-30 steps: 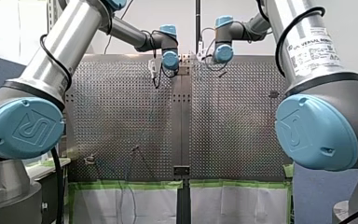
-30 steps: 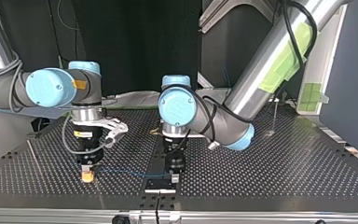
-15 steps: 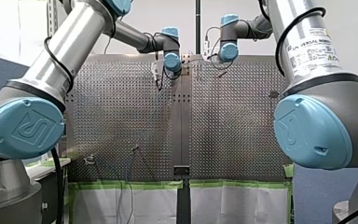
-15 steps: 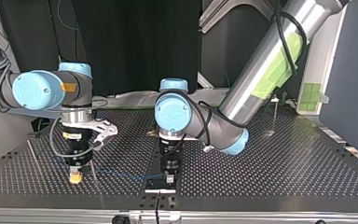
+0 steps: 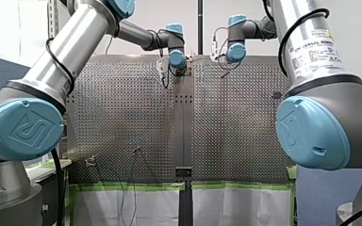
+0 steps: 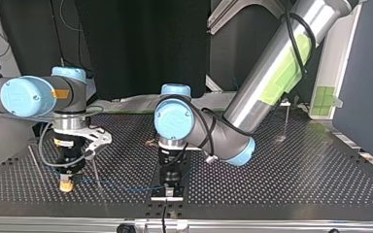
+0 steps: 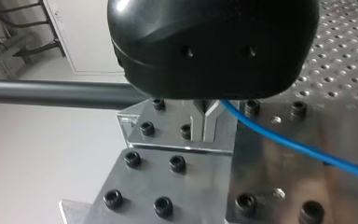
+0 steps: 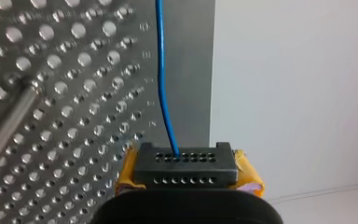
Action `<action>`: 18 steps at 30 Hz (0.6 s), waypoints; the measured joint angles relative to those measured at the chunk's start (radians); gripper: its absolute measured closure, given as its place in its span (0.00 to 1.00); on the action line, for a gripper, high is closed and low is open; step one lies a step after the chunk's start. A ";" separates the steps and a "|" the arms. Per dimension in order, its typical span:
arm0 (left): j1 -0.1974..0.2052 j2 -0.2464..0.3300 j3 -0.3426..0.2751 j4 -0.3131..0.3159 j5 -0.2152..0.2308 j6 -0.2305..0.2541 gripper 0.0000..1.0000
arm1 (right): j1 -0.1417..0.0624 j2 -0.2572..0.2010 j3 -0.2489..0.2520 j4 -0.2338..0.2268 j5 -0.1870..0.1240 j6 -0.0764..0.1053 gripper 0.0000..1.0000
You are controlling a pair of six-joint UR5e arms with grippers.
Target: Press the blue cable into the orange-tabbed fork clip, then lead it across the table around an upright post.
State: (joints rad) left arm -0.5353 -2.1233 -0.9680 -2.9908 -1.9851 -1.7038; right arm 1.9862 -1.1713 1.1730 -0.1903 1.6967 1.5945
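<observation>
While my left gripper (image 7: 207, 133) stands directly over the bolted plate (image 7: 200, 182), its metal fingers are drawn together on the blue cable (image 7: 298, 146) (no gap shows between them). From the plate the cable runs just above the perforated table (image 6: 296, 179) to my right gripper (image 6: 66, 186), well apart from the plate, whose yellow pads (image 8: 246, 173) are clamped on it. A thin upright post (image 6: 95, 174) stands between plate and right gripper.

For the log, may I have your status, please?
Left pincer shut on blue cable over bracket. Right pincer shut on its other stretch. Upright post close beside it.
</observation>
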 joint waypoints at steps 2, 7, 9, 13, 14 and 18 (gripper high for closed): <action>-0.003 -0.001 0.002 0.000 0.003 -0.005 1.00 | -0.007 0.000 0.000 0.002 0.000 0.003 1.00; -0.018 -0.034 0.032 -0.023 0.000 -0.019 1.00 | -0.024 -0.001 0.000 0.013 0.000 0.007 1.00; -0.023 -0.045 0.049 -0.035 -0.003 -0.022 1.00 | -0.030 -0.001 0.000 0.017 -0.001 0.007 1.00; -0.033 -0.055 0.088 -0.045 -0.006 -0.034 1.00 | -0.043 -0.001 0.000 0.022 -0.001 0.007 1.00; -0.034 -0.056 0.095 -0.045 -0.006 -0.036 1.00 | -0.045 -0.001 0.000 0.022 -0.001 0.007 1.00; -0.039 -0.057 0.111 -0.046 -0.003 -0.042 1.00 | -0.058 -0.001 0.000 0.024 -0.002 0.007 1.00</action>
State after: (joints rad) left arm -0.5740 -2.1799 -0.8574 -3.0372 -1.9885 -1.7453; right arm 1.9285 -1.1726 1.1731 -0.1665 1.6946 1.6017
